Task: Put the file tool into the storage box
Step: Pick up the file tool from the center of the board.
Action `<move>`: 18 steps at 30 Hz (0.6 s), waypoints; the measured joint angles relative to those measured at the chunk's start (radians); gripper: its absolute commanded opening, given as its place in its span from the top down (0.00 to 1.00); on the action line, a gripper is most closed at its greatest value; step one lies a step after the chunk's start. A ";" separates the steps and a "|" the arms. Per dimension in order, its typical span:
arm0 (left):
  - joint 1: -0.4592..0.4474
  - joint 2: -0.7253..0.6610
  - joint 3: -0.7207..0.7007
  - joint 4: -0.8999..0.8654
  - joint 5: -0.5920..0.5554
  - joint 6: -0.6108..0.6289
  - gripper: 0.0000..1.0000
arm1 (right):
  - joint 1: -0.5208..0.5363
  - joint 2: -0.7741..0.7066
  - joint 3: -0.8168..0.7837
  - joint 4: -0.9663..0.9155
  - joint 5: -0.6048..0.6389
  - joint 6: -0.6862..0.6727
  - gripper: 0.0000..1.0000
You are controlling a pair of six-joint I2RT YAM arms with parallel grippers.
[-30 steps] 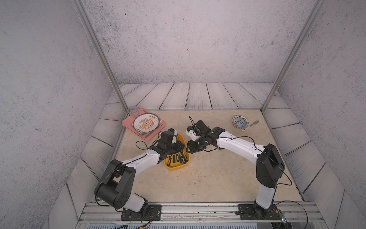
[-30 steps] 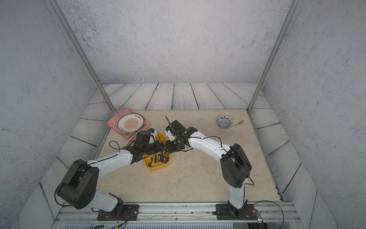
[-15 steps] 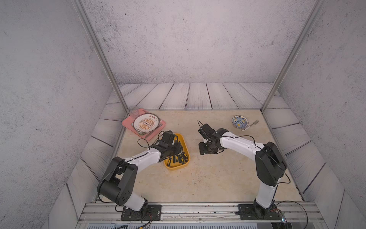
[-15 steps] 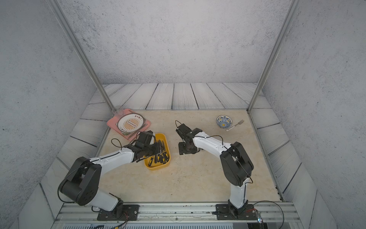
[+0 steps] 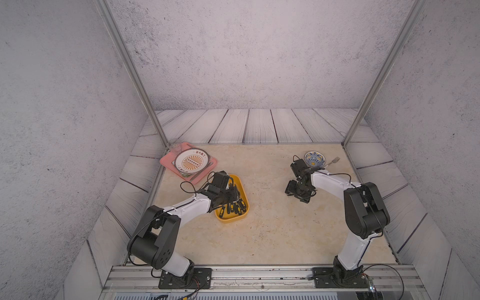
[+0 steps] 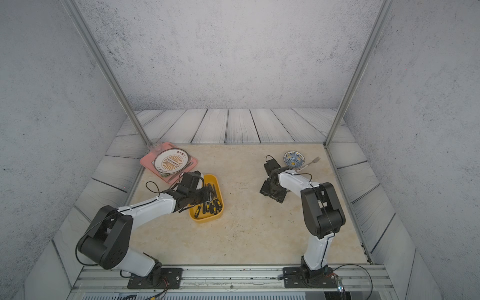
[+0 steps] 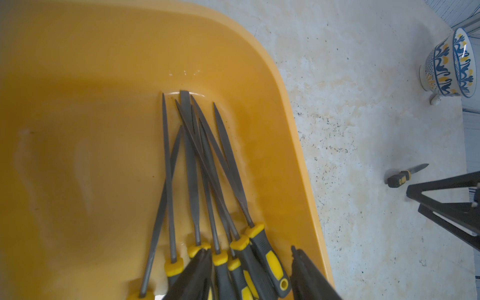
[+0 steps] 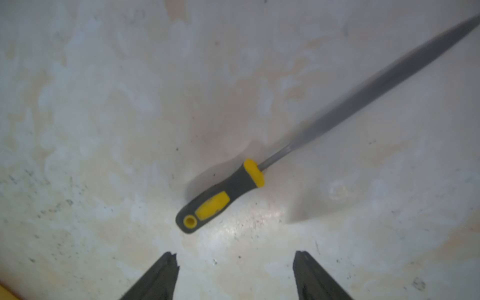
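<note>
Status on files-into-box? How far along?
Done: several files lie in the storage box. In hand: nothing; left gripper hangs open over the box, right gripper open above one loose file outside it. Left: grasp that file, carry it over, drop it in.

One storage box (image 5: pixel 232 219), yellow. Inside it, files (image 7: pixel 192 168): seven handle collars counted, blades overlap, so roughly seven. One loose file (image 8: pixel 220 197) on the bench (image 5: pixel 272 220). One pink tray (image 5: pixel 166 161), one plate (image 5: pixel 191 161), one bowl (image 5: pixel 314 159), one fork (image 5: pixel 332 161).
</note>
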 measured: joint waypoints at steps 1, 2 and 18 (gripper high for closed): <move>0.000 -0.003 0.000 0.000 0.000 0.001 0.46 | -0.010 0.014 0.006 0.010 -0.014 0.009 0.24; 0.000 -0.007 0.000 0.000 0.000 0.002 0.46 | -0.021 0.034 0.014 0.020 -0.026 0.018 0.25; 0.000 -0.024 0.000 0.000 -0.001 0.017 0.46 | -0.034 0.145 0.124 0.016 -0.013 0.006 0.45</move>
